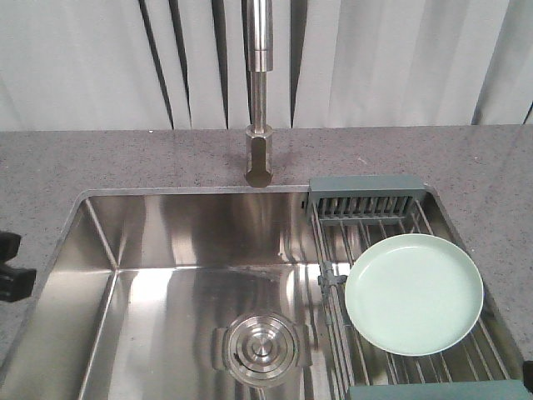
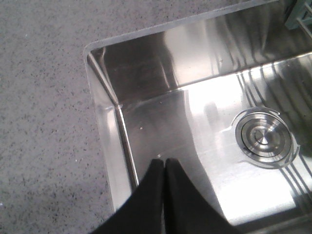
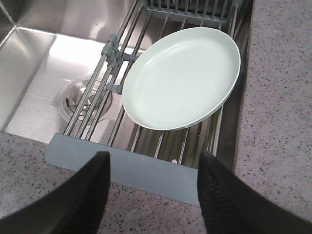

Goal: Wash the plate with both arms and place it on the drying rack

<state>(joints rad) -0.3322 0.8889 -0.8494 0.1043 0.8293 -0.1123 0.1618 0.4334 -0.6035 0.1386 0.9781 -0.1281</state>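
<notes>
The pale mint-green plate (image 1: 414, 292) (image 3: 181, 77) lies flat on the wire bars of the drying rack (image 1: 364, 205) (image 3: 131, 167), which spans the right side of the sink. My right gripper (image 3: 154, 160) hangs open over the counter just in front of the rack's near end piece, apart from the plate, with nothing between its fingers. My left gripper (image 2: 163, 163) is shut and empty above the sink's near left corner. In the front view only a black part of the left arm (image 1: 12, 271) shows at the left edge.
The steel sink basin (image 1: 166, 275) has a round drain (image 1: 261, 346) (image 2: 263, 138) in its floor. A tall faucet (image 1: 258, 92) rises behind the sink's middle. Speckled grey counter (image 1: 83, 162) surrounds the sink, with a curtain behind.
</notes>
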